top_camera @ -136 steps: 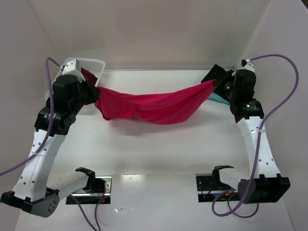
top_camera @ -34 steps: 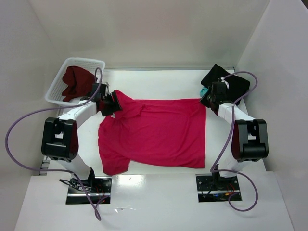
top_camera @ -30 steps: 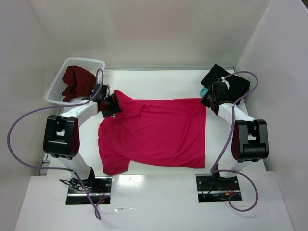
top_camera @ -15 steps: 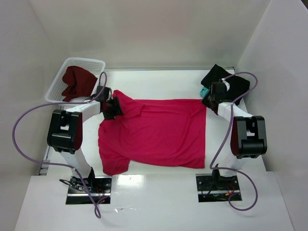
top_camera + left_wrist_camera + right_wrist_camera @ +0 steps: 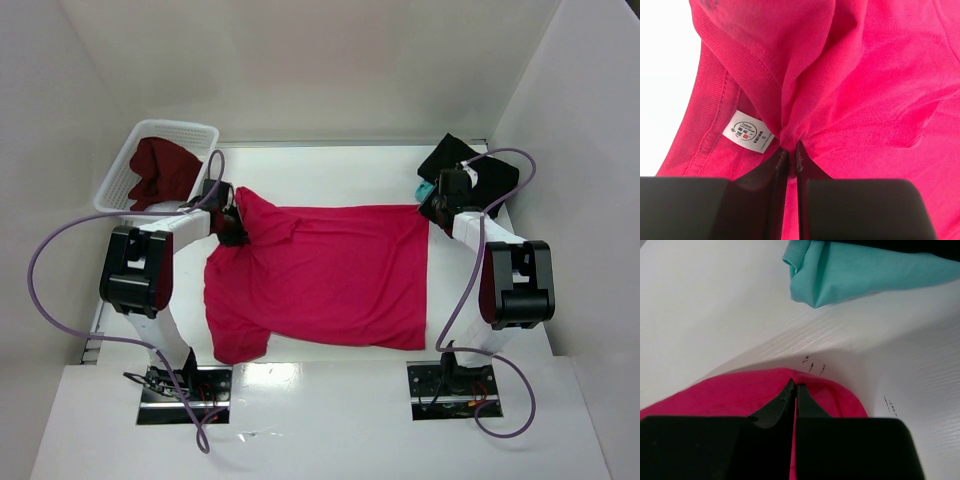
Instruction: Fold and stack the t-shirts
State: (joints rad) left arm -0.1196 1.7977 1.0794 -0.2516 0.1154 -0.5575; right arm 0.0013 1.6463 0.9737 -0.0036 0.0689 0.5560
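A crimson-pink t-shirt (image 5: 320, 275) lies spread flat in the middle of the table, collar to the left. My left gripper (image 5: 232, 226) sits at its collar; in the left wrist view the gripper (image 5: 790, 150) is shut on a pinch of crimson cloth (image 5: 880, 90) beside the white size label (image 5: 746, 132). My right gripper (image 5: 432, 208) is at the shirt's far right corner, and it (image 5: 795, 387) is shut on the crimson edge (image 5: 715, 395). A dark maroon t-shirt (image 5: 160, 170) lies in the basket. A black t-shirt (image 5: 470, 165) and a teal t-shirt (image 5: 425, 190) (image 5: 850, 277) lie at the back right.
The white lattice basket (image 5: 205, 135) stands at the back left corner. White walls close in the table on the left, back and right. Both arms stretch low along the table's sides, purple cables looping off them.
The left gripper's jaws have closed on the cloth by the collar and it has come down to the table. The right gripper and the shirt have come down too, the shirt now flat on the table.
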